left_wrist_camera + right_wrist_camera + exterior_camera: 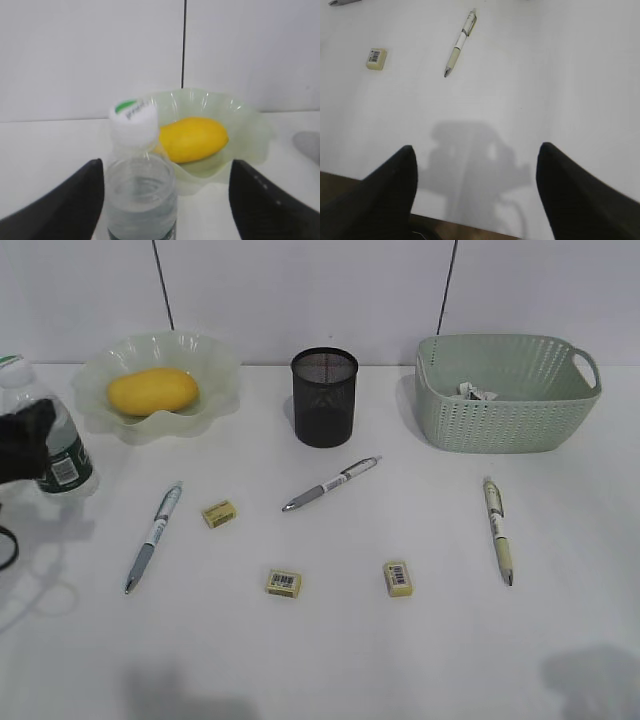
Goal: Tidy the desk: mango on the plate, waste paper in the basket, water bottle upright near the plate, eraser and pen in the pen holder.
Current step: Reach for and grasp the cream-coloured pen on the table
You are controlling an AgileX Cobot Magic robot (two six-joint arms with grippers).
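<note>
The yellow mango point(152, 390) lies on the pale green plate point(212, 358) at the back left. It also shows in the left wrist view point(192, 138), on the plate point(240, 112). The water bottle point(58, 448) stands upright at the left edge, left of the plate. My left gripper point(24, 443) is open in front of it. In the left wrist view the bottle point(140, 195) shows between the spread fingers point(166, 165), close to the left one. The waste paper point(477, 392) lies in the basket point(505, 415). The black pen holder point(324, 397) stands mid-back. My right gripper point(476, 150) is open and empty.
Three pens lie on the desk point(320, 650): left point(153, 536), middle point(331, 483), right point(498, 530). Three erasers lie between them point(219, 513), point(284, 583), point(398, 578). The right wrist view shows the right pen point(460, 42), an eraser point(376, 58) and the desk's front edge.
</note>
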